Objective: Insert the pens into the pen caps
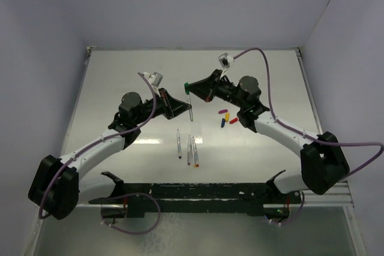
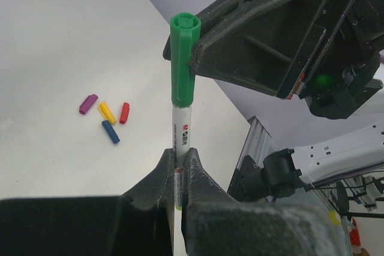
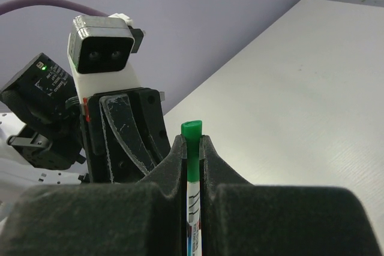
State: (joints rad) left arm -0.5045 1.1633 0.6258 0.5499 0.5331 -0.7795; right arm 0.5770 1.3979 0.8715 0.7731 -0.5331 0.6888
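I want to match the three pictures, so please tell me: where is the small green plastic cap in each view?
Top external: the small green plastic cap is near the picture's centre, slightly above it.
Left wrist: upper middle, upright.
Right wrist: lower centre, pointing up.
Shared landmark: the thin white-grey pen it sits on, seen in all three.

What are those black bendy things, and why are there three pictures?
They are two robot arms with pinching grippers. One picture looks down from above. The other two come from a camera on each wrist. The left gripper pinches a white pen. The right gripper pinches the green cap sitting on the pen's top end. On the table lie four loose caps, purple, yellow, red and blue, and a few spare pens.
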